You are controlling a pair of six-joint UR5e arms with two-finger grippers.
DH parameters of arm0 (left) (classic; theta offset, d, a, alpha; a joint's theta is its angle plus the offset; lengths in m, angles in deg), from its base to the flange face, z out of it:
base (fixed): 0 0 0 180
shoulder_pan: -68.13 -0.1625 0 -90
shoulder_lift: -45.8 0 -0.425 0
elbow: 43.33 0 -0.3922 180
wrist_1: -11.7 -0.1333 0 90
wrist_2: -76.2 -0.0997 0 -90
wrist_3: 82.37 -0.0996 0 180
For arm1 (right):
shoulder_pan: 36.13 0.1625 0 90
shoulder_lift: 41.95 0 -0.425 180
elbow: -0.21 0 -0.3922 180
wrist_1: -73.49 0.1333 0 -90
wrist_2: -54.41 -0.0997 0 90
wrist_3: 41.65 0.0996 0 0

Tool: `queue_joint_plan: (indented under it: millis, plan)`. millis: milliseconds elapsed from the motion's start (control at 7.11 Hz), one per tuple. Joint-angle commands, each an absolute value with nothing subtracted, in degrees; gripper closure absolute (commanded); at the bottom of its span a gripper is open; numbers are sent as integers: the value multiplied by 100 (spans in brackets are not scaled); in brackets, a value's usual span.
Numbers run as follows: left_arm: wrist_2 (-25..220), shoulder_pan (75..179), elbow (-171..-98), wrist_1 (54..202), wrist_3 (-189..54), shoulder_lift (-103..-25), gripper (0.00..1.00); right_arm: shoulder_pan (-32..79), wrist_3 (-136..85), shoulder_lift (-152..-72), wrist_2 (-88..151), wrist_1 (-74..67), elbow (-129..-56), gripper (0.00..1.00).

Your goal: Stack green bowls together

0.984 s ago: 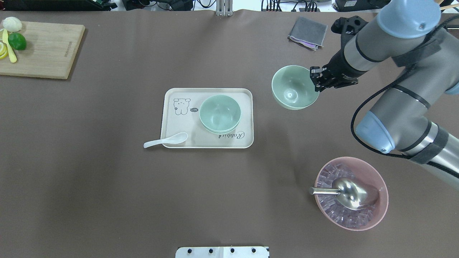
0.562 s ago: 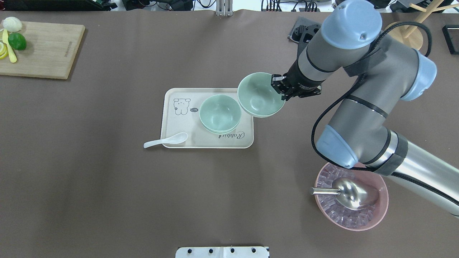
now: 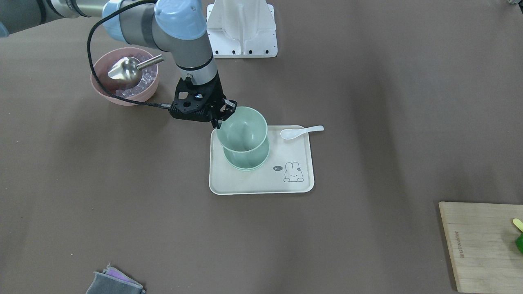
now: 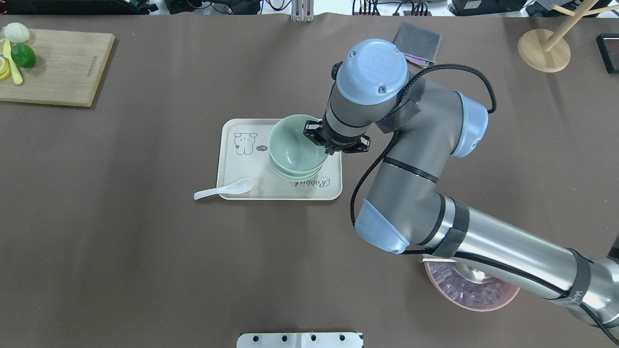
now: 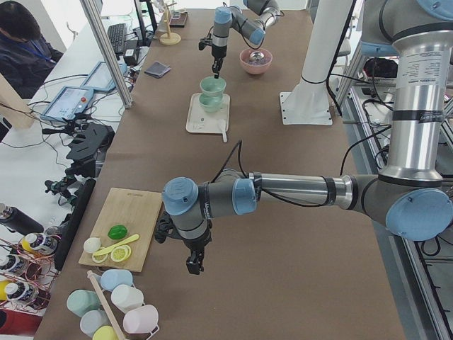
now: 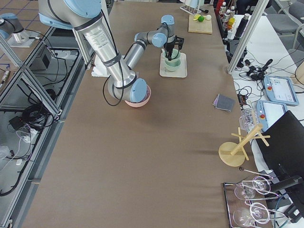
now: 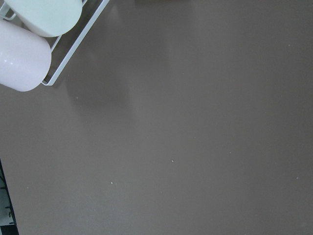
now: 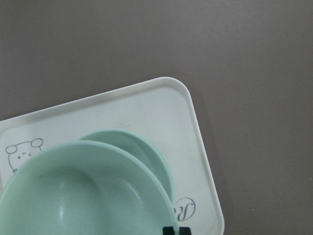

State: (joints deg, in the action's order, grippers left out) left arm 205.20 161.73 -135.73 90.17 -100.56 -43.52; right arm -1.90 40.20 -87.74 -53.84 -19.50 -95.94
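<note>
My right gripper (image 4: 315, 138) is shut on the rim of a pale green bowl (image 4: 289, 141) and holds it just above two nested green bowls (image 4: 297, 174) on the cream tray (image 4: 242, 166). In the front view the held bowl (image 3: 242, 131) hangs slightly tilted over the nested bowls (image 3: 247, 164), the gripper (image 3: 222, 116) on its rim. The right wrist view shows the held bowl (image 8: 83, 196) over the lower bowls (image 8: 142, 147). My left gripper (image 5: 192, 265) shows only in the left side view, high above the table by the cutting board; I cannot tell whether it is open.
A white spoon (image 4: 223, 188) lies across the tray's front left edge. A pink bowl with a metal scoop (image 3: 124, 77) stands near the right arm's base. A cutting board with lime (image 4: 53, 65), a grey cloth (image 4: 418, 43) and a wooden stand (image 4: 544, 48) sit at the far edge.
My right gripper has carried the green bowl leftward from the bare table to above the nested bowls on the tray. The nested bowls and spoon have not moved.
</note>
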Motion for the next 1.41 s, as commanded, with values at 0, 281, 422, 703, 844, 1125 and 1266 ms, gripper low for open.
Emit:
queue_joint_plan:
  millis: [0, 281, 422, 703, 844, 1125, 1266]
  plan:
    - [20523, 16164, -13562, 9036, -10047, -4245, 2, -395, 4131, -8528, -5142, -1933, -9190, 100]
    - [20531, 16173, -13571, 9036, -10056, -4245, 2, -422, 4123, -8537, -5141, -1924, -9146, 100]
    - [20532, 16164, -13571, 9045, -10056, -4245, 2, -422, 4097, -8554, -5141, -1915, -9146, 100]
    - [20532, 16164, -13571, 9045, -10056, -4245, 2, -405, 4070, -8555, -5141, -1906, -9146, 100]
    - [20532, 16164, -13571, 9045, -10056, -4245, 2, -396, 4061, -8589, -5132, -1906, -9146, 100]
    - [20532, 16164, -13571, 9045, -10047, -4253, 2, -370, 4052, -8598, -5132, -1906, -9146, 100]
    - [20532, 16164, -13571, 9045, -10056, -4253, 2, -361, 4052, -8598, -5132, -1906, -9137, 100]
